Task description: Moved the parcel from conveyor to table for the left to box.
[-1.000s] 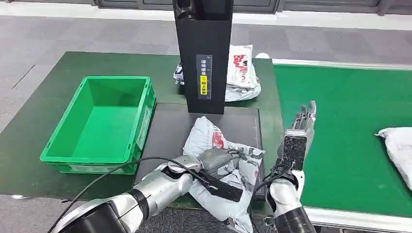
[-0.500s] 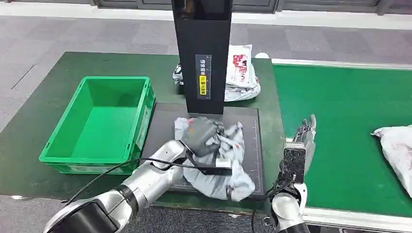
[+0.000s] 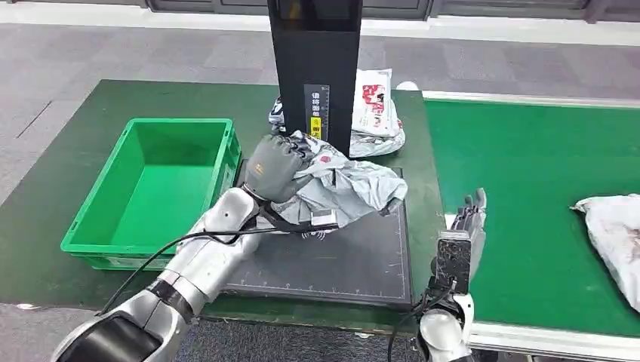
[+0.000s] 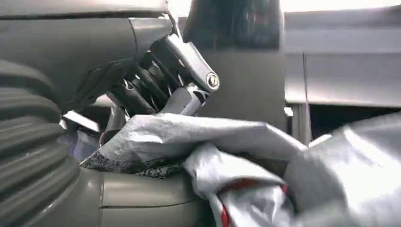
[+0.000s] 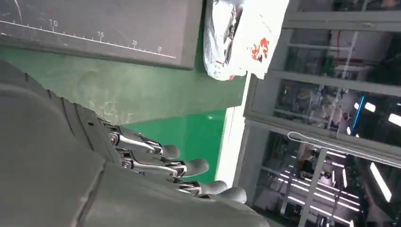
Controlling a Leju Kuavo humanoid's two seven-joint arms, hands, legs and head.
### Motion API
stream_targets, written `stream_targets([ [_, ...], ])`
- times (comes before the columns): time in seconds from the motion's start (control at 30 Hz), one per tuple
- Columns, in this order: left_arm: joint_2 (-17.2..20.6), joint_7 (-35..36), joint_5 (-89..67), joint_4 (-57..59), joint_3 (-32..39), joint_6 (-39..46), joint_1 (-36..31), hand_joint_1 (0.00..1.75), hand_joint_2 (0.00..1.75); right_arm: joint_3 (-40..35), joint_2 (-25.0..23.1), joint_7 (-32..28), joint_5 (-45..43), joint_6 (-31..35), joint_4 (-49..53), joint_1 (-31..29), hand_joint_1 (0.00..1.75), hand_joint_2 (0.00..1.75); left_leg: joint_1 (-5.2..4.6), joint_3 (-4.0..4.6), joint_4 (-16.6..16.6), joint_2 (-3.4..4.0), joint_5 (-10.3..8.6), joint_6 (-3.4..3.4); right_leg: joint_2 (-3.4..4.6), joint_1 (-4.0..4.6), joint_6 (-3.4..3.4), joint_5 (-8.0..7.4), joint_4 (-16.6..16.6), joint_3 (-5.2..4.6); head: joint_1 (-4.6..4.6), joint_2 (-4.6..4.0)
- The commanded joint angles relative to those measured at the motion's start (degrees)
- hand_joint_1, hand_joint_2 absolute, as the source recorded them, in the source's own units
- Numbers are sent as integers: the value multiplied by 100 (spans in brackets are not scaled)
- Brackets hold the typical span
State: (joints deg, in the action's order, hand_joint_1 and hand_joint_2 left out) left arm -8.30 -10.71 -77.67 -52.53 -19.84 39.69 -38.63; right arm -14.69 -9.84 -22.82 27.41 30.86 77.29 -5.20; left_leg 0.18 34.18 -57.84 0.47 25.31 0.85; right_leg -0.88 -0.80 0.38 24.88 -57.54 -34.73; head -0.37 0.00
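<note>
The left robot hand (image 3: 276,167) grips the parcel (image 3: 343,188), a crumpled grey plastic mailer with red print, lifted above the dark gridded mat (image 3: 355,260) and close in front of the tall black scanner post (image 3: 315,79). Its near edge hangs just right of the green plastic crate's (image 3: 94,235) rim; the crate's interior is bare. The right robot hand (image 3: 462,237) stands upright with fingers straight and apart, holding nothing, at the tabletop's (image 3: 45,219) right edge beside the green felt conveyor (image 3: 543,226). Another pale parcel (image 3: 615,226) lies on the belt's far right. More glossy mailers (image 3: 377,113) sit behind the post.
</note>
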Motion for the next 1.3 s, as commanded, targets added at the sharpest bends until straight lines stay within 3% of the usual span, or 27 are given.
stream_targets([
  [0.03,2238,2230,-1233,-2279,-59,31,-287,175,175,82,-11,-163,-167,97,-317,-151,0,0,7,-8,0,53,10,8,63,7,-11,-6,-4,-14,-2,0],
  [0.07,2397,2481,-1233,-2392,-154,31,-336,175,175,79,9,-204,-216,135,-365,-152,0,0,5,1,-3,44,6,7,49,6,-8,-6,-7,-19,-2,0],
  [0.13,3700,3758,-1233,-2345,-1112,31,-922,175,175,0,104,-381,-425,221,-557,-172,0,0,14,-3,-2,57,10,12,68,17,-16,-6,-8,-19,0,0],
  [0.17,3933,4080,-1233,-2360,-1325,31,-1001,175,175,-9,112,-425,-475,252,-602,-172,0,0,17,-1,-2,69,5,18,76,26,-16,-10,-8,-27,0,0],
  [0.2,4308,4842,-1233,-2060,-2050,31,-1318,175,175,-61,135,-475,-559,305,-665,-192,0,0,23,-2,-5,75,8,26,81,35,-27,-12,-12,-29,-2,0],
  [0.23,4362,5071,-1233,-1927,-2300,31,-1429,175,175,-71,142,-478,-583,331,-665,-189,0,0,20,6,-4,69,2,28,68,38,-32,-13,-11,-36,-2,0],
  [0.43,4530,5071,-1233,-1107,-1750,31,-1221,175,175,-207,225,-395,-699,468,-593,-166,0,0,35,6,7,56,-14,46,57,54,-53,-13,-5,-38,-2,0],
  [0.53,4286,5071,-1233,-749,-1205,31,-890,175,175,-227,261,-348,-697,537,-422,-2,0,0,34,-4,16,55,-16,44,60,50,-51,-13,2,-27,0,0],
  [0.63,4222,5071,-1233,-526,-1086,31,-848,175,175,-224,292,-307,-675,550,-247,160,0,0,34,-5,19,48,-17,44,50,45,-53,-11,2,-27,-2,0],
  [0.67,4239,5071,-1233,-404,-1056,31,-837,58,175,-227,297,-265,-643,544,-187,201,0,0,35,3,15,38,-19,46,38,45,-54,-10,0,-30,-2,0],
  [0.7,4187,5071,-1233,-217,-1031,31,-869,0,175,-203,286,-221,-609,536,-145,230,0,0,36,-3,19,31,-18,45,35,46,-54,-8,3,-23,0,0],
  [0.83,3789,4899,-1233,479,-801,31,-837,0,175,-188,307,-173,-586,515,-95,251,0,0,34,14,13,22,-20,46,26,47,-54,-11,-2,-33,-2,0],
  [0.87,3519,4632,-1233,1108,-700,31,-1046,0,175,-294,378,-144,-671,621,-127,199,0,0,30,-1,23,18,-21,44,25,44,-53,-10,5,-19,0,0],
  [0.9,2966,3635,-720,2028,-176,-119,-1358,0,175,-241,377,-95,-598,631,-16,255,0,0,30,8,16,16,-21,45,21,45,-54,-10,1,-28,0,0],
  [0.93,2643,3436,-955,2525,59,-15,-1566,0,175,-206,383,-65,-565,598,52,289,0,0,32,3,21,6,-24,44,13,49,-53,-11,9,-20,-2,0],
  [1.0,2477,3494,-1158,2673,159,31,-1633,0,175,-178,388,-53,-548,576,82,306,0,0,29,20,11,-19,-31,44,-18,47,-53,-6,0,-37,-2,0],
  [1.03,2346,3255,-945,2781,356,-75,-1646,0,0,-164,388,-52,-542,570,95,313,0,0,31,17,13,-30,-33,43,-26,49,-51,-7,7,-28,-2,0],
  [1.07,2100,2496,-409,2880,793,-362,-1628,0,0,-135,399,-45,-515,556,129,324,0,0,30,21,8,-18,-29,43,-17,49,-52,-8,3,-34,2,0],
  [1.13,1877,1975,-40,2873,1106,-524,-1538,0,0,-102,408,-33,-500,536,159,313,0,0,32,23,10,-26,-35,47,-25,50,-54,-15,9,-26,-2,0],
  [1.3,1631,1547,319,2934,1481,-1013,-1510,0,0,-69,395,176,-306,377,346,385,0,0,25,28,5,-2,-30,49,-10,46,-62,-23,0,-44,0,0],
])
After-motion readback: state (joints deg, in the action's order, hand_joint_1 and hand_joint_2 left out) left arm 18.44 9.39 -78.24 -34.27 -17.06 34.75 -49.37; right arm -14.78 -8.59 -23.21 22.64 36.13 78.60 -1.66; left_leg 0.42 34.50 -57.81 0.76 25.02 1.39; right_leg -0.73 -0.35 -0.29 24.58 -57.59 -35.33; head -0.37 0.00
